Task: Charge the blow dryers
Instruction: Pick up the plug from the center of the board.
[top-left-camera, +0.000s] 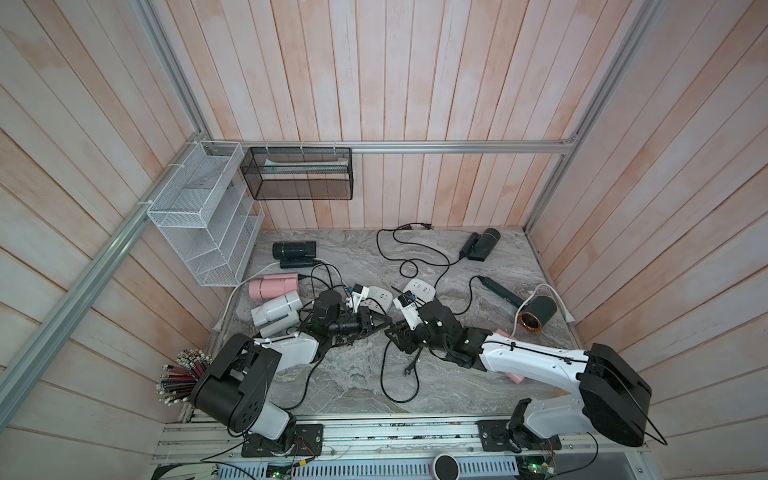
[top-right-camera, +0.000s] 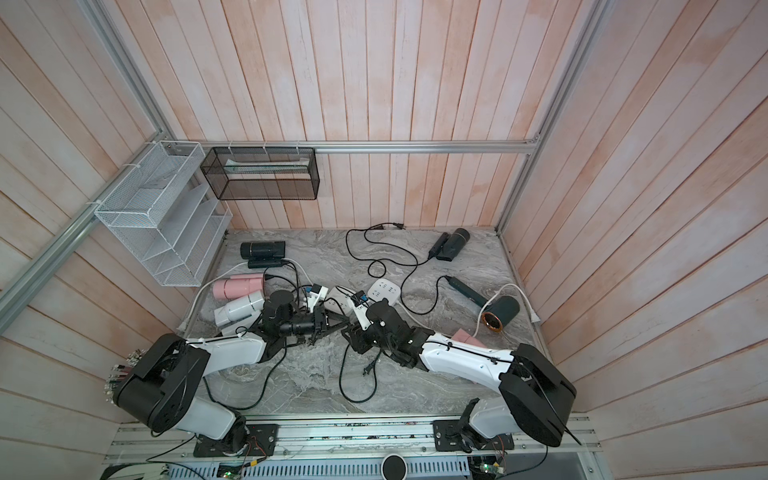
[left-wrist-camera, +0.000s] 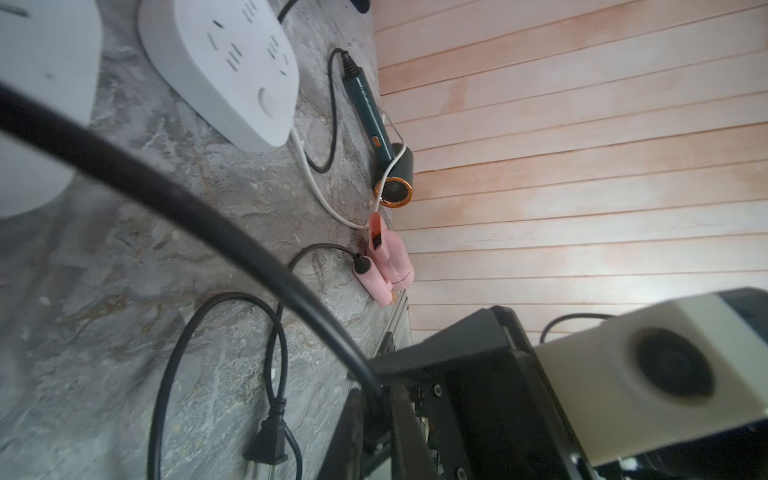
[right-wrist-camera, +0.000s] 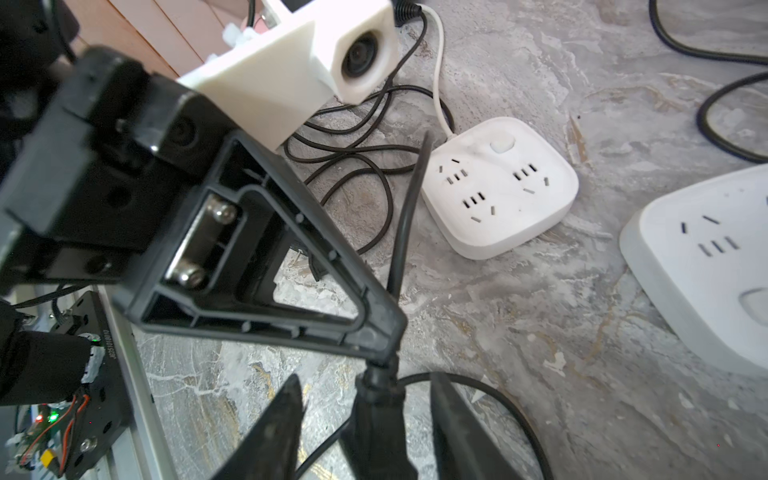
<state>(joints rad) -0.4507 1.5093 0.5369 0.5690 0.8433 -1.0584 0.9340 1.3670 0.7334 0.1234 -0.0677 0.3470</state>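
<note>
On the bench (top-left-camera: 357, 386), dryers lie at both sides: a black dryer (top-left-camera: 294, 251), pink dryer (top-left-camera: 274, 286) and grey dryer (top-left-camera: 276, 309) on the left, a second black dryer (top-left-camera: 484, 243) and green dryer (top-left-camera: 539, 313) on the right. At mid-bench the left jaws are clamped on a black cord (right-wrist-camera: 410, 199). The right jaws stand apart around its thick end. A white strip (top-left-camera: 420, 288) lies just behind.

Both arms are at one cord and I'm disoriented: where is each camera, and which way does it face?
Top views: high at the front, looking down on the marble table; both arms show.
Left wrist: faces the right-side wall along the left end effector, shut on a black cord.
Right wrist: faces the left end effector past the open right end effector.
Shared: both wrist views show that cord and the white power strips.
</note>
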